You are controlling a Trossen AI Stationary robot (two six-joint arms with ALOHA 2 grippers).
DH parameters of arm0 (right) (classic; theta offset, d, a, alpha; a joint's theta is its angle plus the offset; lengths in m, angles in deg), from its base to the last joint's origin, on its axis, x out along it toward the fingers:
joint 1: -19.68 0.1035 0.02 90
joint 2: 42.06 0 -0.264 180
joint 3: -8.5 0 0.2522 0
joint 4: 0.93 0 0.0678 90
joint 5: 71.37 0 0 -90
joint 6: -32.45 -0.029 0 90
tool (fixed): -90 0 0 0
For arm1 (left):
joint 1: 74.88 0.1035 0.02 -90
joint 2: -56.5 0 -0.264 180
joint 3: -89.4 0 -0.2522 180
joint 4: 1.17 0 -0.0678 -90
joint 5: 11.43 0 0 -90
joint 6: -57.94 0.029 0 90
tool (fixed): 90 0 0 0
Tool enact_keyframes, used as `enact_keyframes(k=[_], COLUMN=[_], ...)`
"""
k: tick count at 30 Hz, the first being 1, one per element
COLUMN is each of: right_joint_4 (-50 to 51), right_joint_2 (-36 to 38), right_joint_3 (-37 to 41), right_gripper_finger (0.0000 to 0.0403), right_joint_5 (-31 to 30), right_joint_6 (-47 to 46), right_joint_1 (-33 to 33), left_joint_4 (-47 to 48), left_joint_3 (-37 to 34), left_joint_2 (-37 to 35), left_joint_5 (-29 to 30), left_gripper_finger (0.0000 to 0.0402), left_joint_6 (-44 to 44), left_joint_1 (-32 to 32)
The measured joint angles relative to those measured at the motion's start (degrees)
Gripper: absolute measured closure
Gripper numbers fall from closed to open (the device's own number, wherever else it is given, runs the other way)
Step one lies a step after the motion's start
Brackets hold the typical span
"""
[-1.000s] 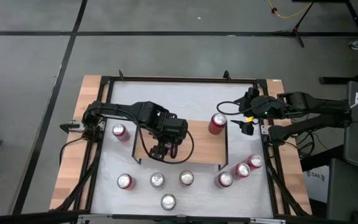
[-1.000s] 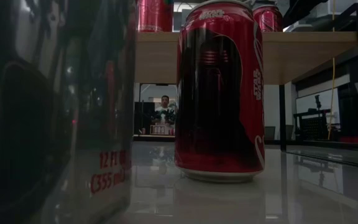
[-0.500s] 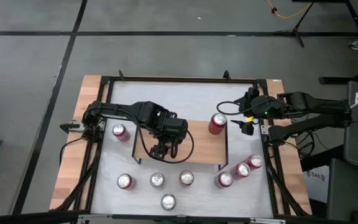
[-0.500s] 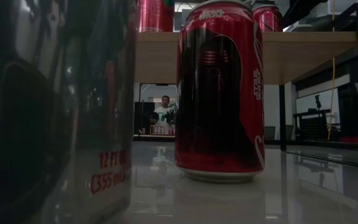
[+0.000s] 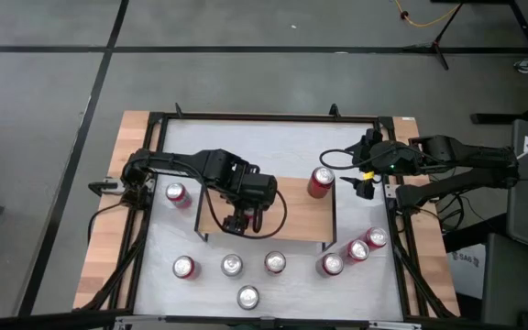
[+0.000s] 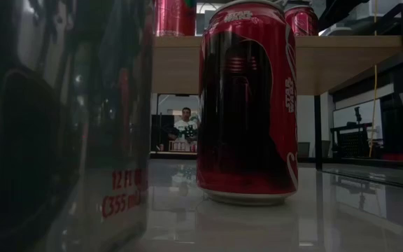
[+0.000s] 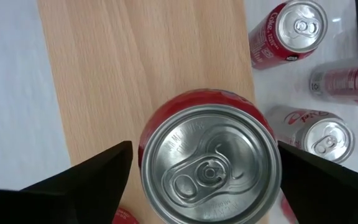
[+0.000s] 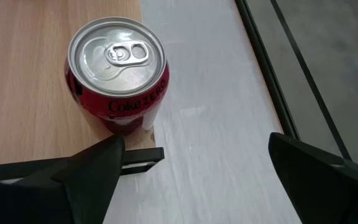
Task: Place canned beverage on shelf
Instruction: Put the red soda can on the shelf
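Observation:
The shelf [image 5: 293,218], a light wooden plank on thin black legs, stands mid-table. A red can [image 7: 207,163] stands upright on its left part, silver top up. My left gripper [image 5: 238,221] points down over this can, open, one finger on either side with a narrow gap to the can wall. A second red can [image 8: 117,68] stands at the shelf's far right corner [image 5: 320,181]. My right gripper [image 8: 191,171] waits open to the right of that corner, touching nothing.
Several more cans stand on the white tabletop: a row in front of the shelf [image 5: 232,266], a cluster at the right [image 5: 357,249], one at the left [image 5: 177,193]. The black table frame [image 5: 264,117] runs around the edges. A person [image 6: 185,124] shows far behind.
My left gripper has opened over the shelf and let go of the can, which stays upright on the plank. The arm itself has kept its place.

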Motion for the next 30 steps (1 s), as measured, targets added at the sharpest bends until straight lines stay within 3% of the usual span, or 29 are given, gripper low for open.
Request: enact_keyframes(k=[12, 24, 30], right_joint_4=[0.0, 0.0, 0.0], right_joint_2=[0.0, 0.0, 0.0], right_joint_3=[0.0, 0.0, 0.0], right_gripper_finger=[0.0015, 0.0015, 0.0015], right_joint_5=[0.0, 0.0, 0.0], right_joint_6=[0.0, 0.0, 0.0], right_joint_1=[0.0, 0.0, 0.0], left_joint_4=[-0.7, -0.8, -0.8], left_joint_3=[0.0, 0.0, 0.0], left_joint_2=[0.0, 0.0, 0.0], left_joint_5=[0.0, -0.3, -0.2], left_gripper_finger=[0.003, 0.003, 0.003], left_joint_6=[-7.5, -26.5, -29.7], left_joint_1=[0.0, 0.0, 0.0])
